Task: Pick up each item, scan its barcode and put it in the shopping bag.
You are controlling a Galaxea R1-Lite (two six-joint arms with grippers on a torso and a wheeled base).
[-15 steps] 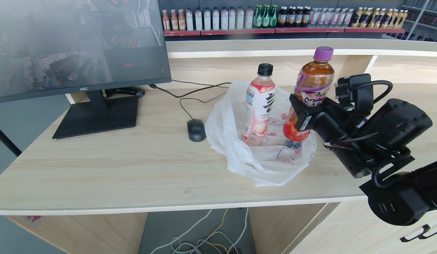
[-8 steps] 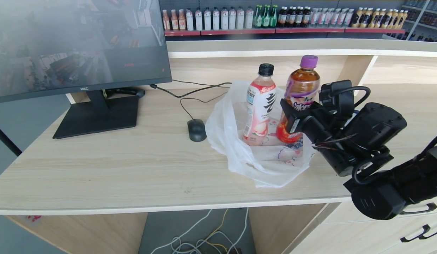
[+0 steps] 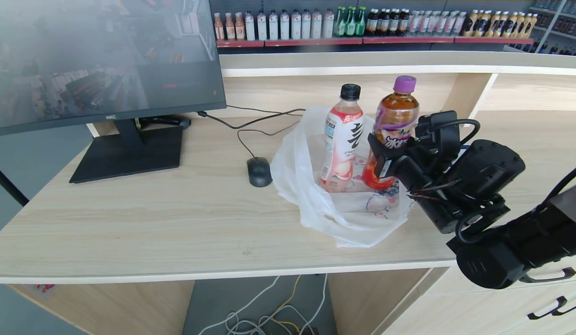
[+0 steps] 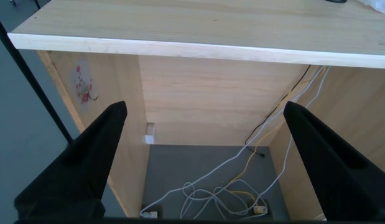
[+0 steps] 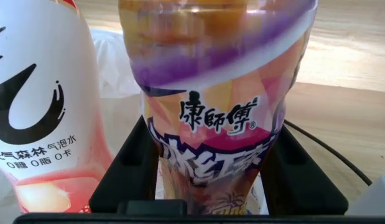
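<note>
The right gripper [image 3: 384, 160] is clamping the tea bottle [image 3: 395, 116] upright in the bag [image 3: 315, 204] beside the pink bottle [image 3: 342, 139]; the left gripper [image 4: 204, 162] is gaping apart.

The right arm [image 3: 492, 223] comes in from the right side, pointing up and away. The right tool [image 3: 385, 156] is squeezed around the low part of a brown bottle [image 3: 395, 116], keeping it upright. The left tool [image 4: 204, 106] hangs low, its fingers [image 4: 86, 162] spread wide apart.
</note>
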